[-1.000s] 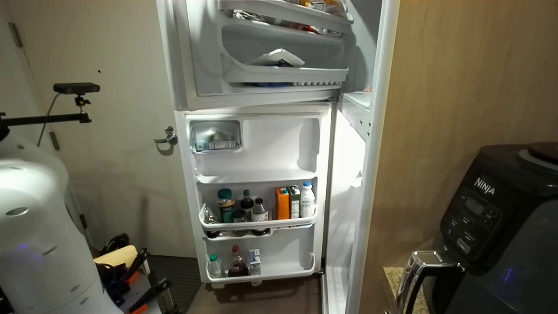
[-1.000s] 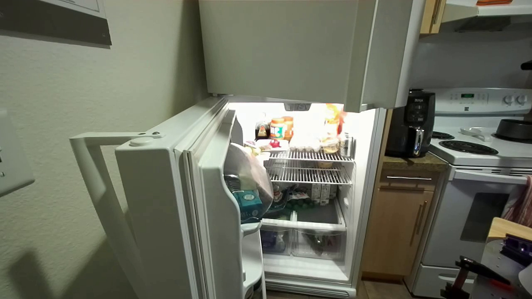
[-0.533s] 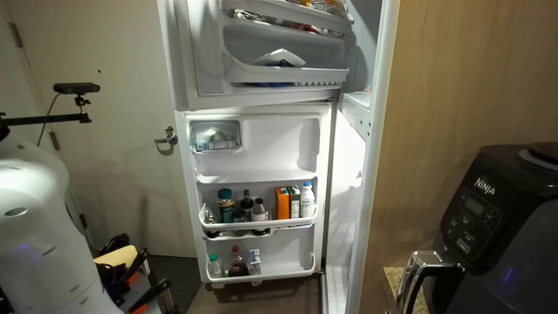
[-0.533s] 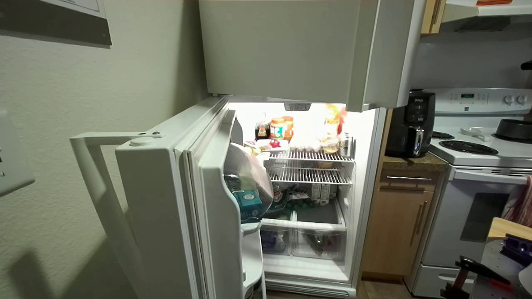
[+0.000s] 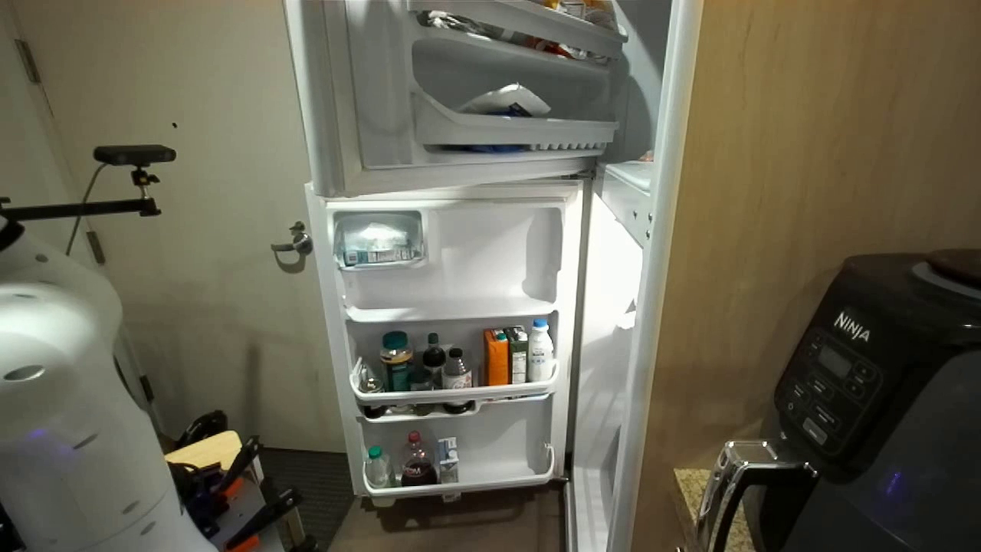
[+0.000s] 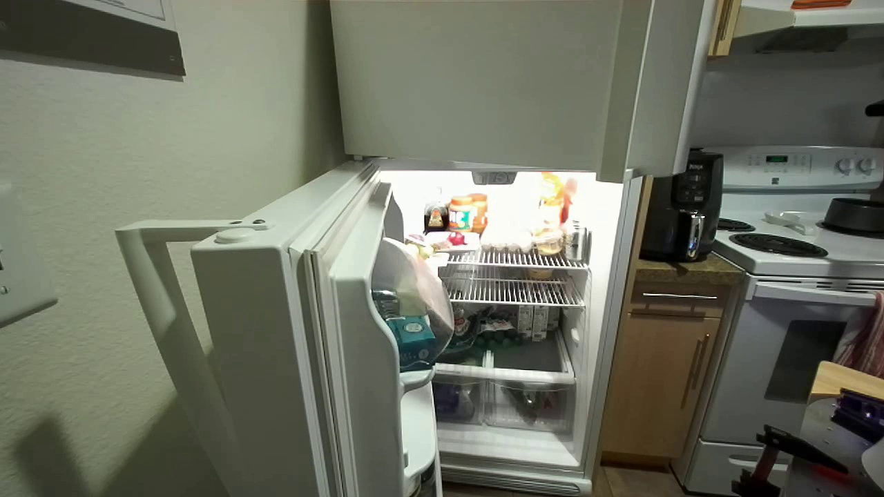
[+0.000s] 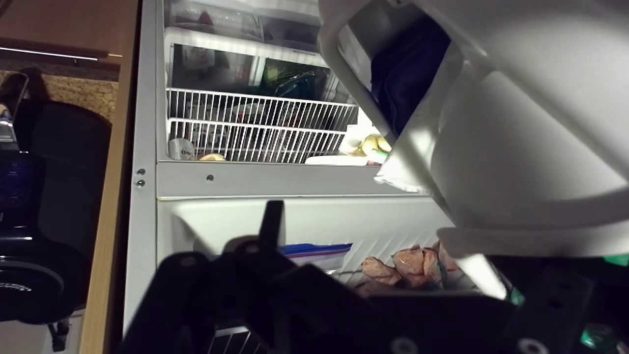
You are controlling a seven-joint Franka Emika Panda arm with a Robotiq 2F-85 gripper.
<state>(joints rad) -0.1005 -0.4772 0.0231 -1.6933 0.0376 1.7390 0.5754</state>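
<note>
A white refrigerator (image 6: 507, 452) stands with its lit interior exposed in an exterior view, as I run the rig from afar. Its lower door (image 6: 262, 359) hangs wide at eight o'clock there. Above, at twelve o'clock in both exterior views, the freezer door (image 6: 476, 76) stands partway out from its compartment; I take it to be the thing in work, and the step in hand looks like moving it on its hinge, though which way I cannot tell. My white arm (image 5: 61, 399) rises between eight and nine o'clock in an exterior view, across from a black air fryer (image 5: 881, 399) between three and four. At twelve, a rack (image 5: 536, 132) runs along the freezer door's inner face. The gripper (image 7: 388, 260) reaches in from six o'clock in the wrist view, jaws spread wide, nothing seen clasped between them; the freezer door looms near it between two and three, and whether they touch I cannot make out. A white bag (image 5: 510, 100) sits in the rack; pinkish wrapped lumps (image 7: 413, 268) lie in the freezer, between four and five. The next move, I judge, calls for a slow sweep along the hinge's arc, clear of both.
</note>
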